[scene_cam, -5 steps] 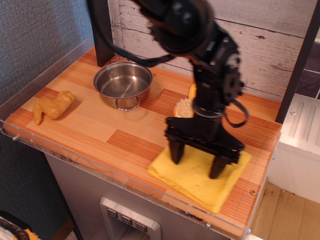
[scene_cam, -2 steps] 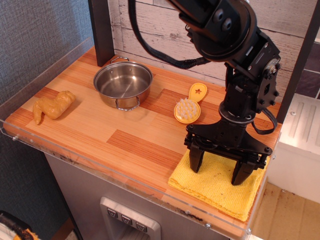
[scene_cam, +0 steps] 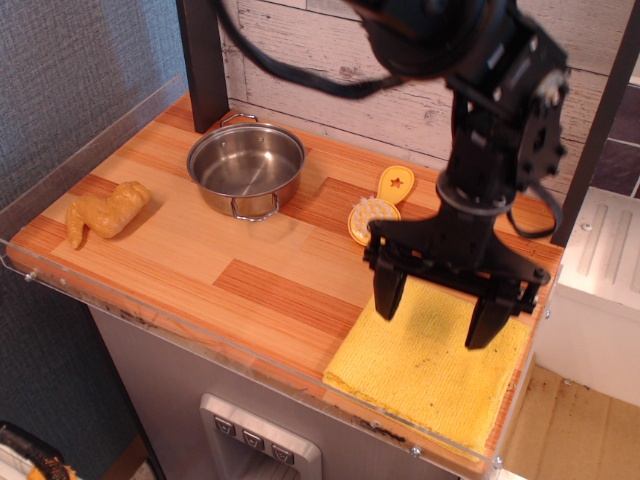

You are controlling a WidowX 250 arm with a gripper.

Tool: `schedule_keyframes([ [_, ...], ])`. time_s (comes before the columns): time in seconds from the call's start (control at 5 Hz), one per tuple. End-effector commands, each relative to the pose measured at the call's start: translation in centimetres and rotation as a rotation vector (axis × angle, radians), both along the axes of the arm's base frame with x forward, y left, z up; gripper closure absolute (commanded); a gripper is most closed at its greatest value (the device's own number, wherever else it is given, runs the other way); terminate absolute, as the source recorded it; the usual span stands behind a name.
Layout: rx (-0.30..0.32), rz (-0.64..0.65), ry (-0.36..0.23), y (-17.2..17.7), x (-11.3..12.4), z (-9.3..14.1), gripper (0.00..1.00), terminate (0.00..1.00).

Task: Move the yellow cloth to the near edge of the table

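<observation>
Although the yellow cloth (scene_cam: 430, 365) lies flat at the near right corner of the worktop (scene_cam: 250, 285), at about 5 o'clock from the steel pot (scene_cam: 246, 168), its front hem sits right against the clear acrylic rim, so the margin is thin. The claw (scene_cam: 435, 310) hangs just above the cloth's far half with its fingers spread wide apart and nothing between them; it looks clear of the fabric, though a light touch cannot be ruled out.

Judged from this, the placement looks about done, and the risks lie in the retreat. A fingertip snagging the terry loops would lift or crumple the cloth, or drag it back toward 12 o'clock. A push toward 6 o'clock could ruck it against the rim. Swinging toward 10 o'clock could clip the round yellow brush (scene_cam: 372, 218) close by.
</observation>
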State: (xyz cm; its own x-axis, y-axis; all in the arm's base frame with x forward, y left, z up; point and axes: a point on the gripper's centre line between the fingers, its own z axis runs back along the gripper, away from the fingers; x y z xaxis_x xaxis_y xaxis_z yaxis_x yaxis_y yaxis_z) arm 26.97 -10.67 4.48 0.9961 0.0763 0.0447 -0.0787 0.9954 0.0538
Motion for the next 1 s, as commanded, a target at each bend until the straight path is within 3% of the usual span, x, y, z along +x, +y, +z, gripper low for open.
schedule_keyframes([
  [0.0,-0.055,-0.086,-0.115,1.3,0.5,5.1,0.00,0.00],
  [0.2,-0.085,-0.146,-0.098,2.7,0.0,7.3,0.00,0.00],
  [0.4,-0.071,-0.149,-0.097,4.8,-0.4,8.4,0.00,0.00],
  [0.8,0.014,-0.082,-0.103,8.5,-0.6,8.5,0.00,0.00],
])
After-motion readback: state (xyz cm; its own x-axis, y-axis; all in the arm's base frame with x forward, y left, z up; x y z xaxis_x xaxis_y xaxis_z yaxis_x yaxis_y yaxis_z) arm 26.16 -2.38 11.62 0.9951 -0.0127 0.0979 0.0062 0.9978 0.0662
